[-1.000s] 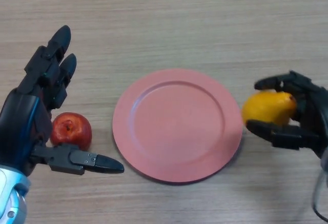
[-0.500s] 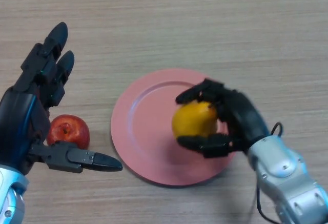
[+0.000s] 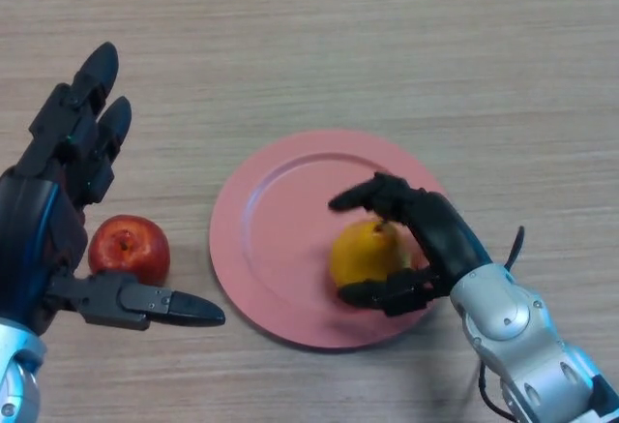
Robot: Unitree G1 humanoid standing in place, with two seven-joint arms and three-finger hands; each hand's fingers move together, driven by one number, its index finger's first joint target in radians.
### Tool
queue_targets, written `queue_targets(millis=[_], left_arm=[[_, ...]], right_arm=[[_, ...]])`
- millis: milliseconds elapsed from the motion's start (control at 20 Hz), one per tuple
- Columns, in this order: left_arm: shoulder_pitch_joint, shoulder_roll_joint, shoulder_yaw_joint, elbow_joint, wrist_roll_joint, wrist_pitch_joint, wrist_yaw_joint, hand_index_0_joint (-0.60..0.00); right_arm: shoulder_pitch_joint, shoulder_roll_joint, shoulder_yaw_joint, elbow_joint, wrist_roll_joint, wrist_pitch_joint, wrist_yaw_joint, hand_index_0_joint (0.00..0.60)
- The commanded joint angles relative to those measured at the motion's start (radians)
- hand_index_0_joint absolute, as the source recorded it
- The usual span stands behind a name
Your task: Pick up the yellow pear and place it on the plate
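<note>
The yellow pear (image 3: 367, 256) rests on the right half of the pink plate (image 3: 276, 239), stem pointing up. My right hand (image 3: 435, 234) comes in from the lower right and is curled round the pear: its fingers (image 3: 372, 196) arch over the top and its thumb lies against the near side. My left hand (image 3: 44, 234) hovers open at the left, off the plate, with fingers spread and thumb stretched out toward the plate's near-left rim.
A red apple (image 3: 129, 249) lies on the wooden table just left of the plate, between my left hand's fingers and thumb. Bare table stretches beyond the plate.
My right hand carried the pear from right of the plate leftward over it and lowered it onto the plate's right half. My left hand barely shifted.
</note>
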Motion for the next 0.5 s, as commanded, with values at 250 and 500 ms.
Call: queue_targets(millis=[250,500], left_arm=[[-0.007,0.013,0.049,-0.063,-0.031,-0.126,-0.002,0.000],[-0.012,0.016,0.053,-0.062,-0.030,-0.115,-0.001,0.000]], right_arm=[[0.001,0.000,-0.177,-0.387,0.135,-0.006,0.028,0.000],[0.125,-0.010,-0.342,-0.658,0.176,0.073,0.141,0.000]])
